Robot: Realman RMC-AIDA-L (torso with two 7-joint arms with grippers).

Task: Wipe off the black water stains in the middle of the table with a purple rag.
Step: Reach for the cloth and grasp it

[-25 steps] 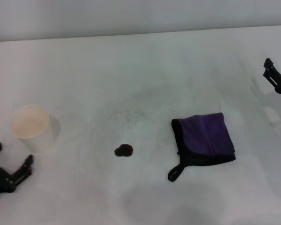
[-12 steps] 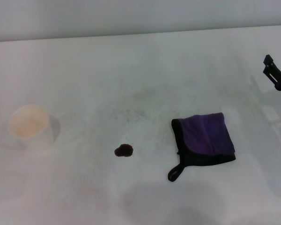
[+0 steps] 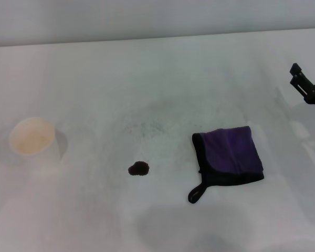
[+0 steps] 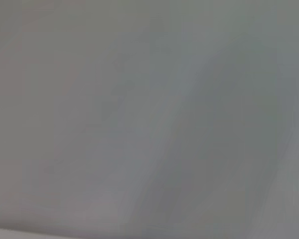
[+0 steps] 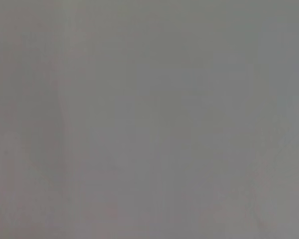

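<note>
The black water stain (image 3: 139,168) is a small dark blotch in the middle of the white table (image 3: 147,79). The purple rag (image 3: 230,154) lies folded flat to the right of the stain, apart from it, with its black loop (image 3: 196,194) pointing toward the front. My right gripper (image 3: 308,73) hovers at the far right edge, behind and to the right of the rag, its fingers spread and empty. My left gripper is out of view. Both wrist views show only blank grey surface.
A white paper cup (image 3: 34,139) stands upright at the left of the table. Faint grey speckled smudges (image 3: 144,126) lie behind the stain. The table's far edge (image 3: 157,39) meets a pale wall.
My left gripper, seen at the lower left corner a second ago, has left the view. My right gripper has shifted slightly left and up at the right edge. Rag, stain and cup have not moved.
</note>
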